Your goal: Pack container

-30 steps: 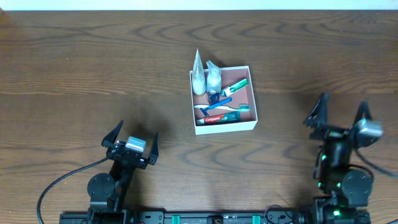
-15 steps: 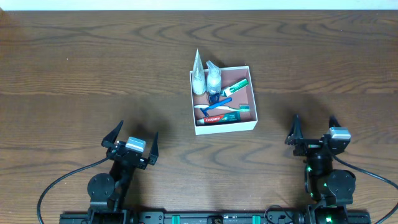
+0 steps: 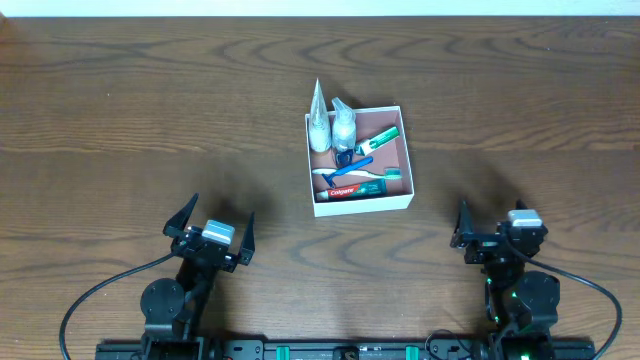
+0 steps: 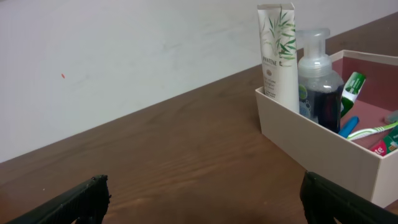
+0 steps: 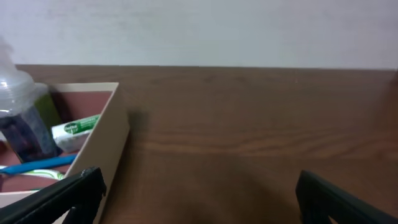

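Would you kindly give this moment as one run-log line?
container: toiletries inside | left tool: open, empty | right tool: open, empty

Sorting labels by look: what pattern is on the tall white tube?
The tube shows green leaf sprigs on white; clearest in the left wrist view.

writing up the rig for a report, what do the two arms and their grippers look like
Both arms are black. The left gripper and right gripper each have two black, angular, pointed fingers, with a silver-grey block on the wrist. Round black joint housings sit near the bases. A black cable loops off the left arm, and another trails from the right. Small green lights glow on the right arm. No markings are legible.
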{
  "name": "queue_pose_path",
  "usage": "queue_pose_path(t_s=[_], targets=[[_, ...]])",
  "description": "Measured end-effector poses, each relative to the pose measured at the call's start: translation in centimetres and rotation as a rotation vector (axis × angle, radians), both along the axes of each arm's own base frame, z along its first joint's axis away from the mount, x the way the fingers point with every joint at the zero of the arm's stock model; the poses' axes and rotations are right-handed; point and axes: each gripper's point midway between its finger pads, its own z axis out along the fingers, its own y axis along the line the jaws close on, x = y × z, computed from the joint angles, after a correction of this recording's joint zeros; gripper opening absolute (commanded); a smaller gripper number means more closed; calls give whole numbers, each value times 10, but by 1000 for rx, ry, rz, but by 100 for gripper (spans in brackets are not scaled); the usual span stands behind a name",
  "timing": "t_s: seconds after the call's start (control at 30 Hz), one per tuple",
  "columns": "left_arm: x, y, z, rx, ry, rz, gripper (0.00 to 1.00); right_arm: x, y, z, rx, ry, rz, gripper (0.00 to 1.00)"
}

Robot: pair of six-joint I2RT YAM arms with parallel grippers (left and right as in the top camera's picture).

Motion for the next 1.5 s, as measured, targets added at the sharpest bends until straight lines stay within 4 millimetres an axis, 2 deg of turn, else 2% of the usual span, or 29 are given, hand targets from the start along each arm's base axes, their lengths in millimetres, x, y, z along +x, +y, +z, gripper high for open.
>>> queue_pose_path(t_s=[0.5, 0.73, 1.27, 1.5], targets=[[0, 0, 0, 0, -1, 0, 98, -1, 2, 3, -113, -18, 26, 99], [0, 0, 0, 0, -1, 0, 98, -2, -2, 12, -174, -58, 18, 99], [0, 0, 0, 0, -1, 0, 98, -2, -14, 14, -218, -66, -30, 99], [0, 0, 0, 0, -1, 0, 98, -2, -17, 15, -181, -68, -47, 99]])
